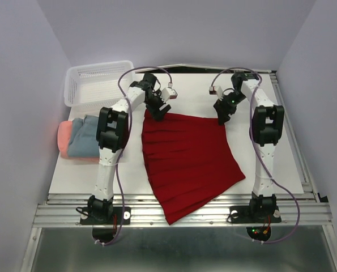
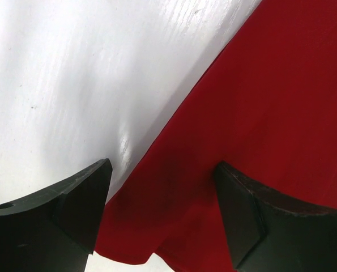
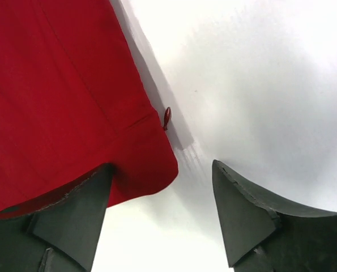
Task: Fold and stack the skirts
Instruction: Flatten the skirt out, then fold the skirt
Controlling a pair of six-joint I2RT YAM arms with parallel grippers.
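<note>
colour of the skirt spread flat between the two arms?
The skirt is dark red, with pleats. The top external view shows it best.

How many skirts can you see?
3. The red skirt lies spread out in the middle of the table. The blue-grey skirt sits on the pink skirt at its left edge, near the basket. Others could hide underneath.

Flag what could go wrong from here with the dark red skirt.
The right gripper stands open with only a corner of the dark red skirt near one finger; closing could miss it or catch just the edge.
The left gripper, also open, has more cloth between its fingers, so the lift may be uneven.
The hem reaches past the near edge of the table and may snag.
</note>
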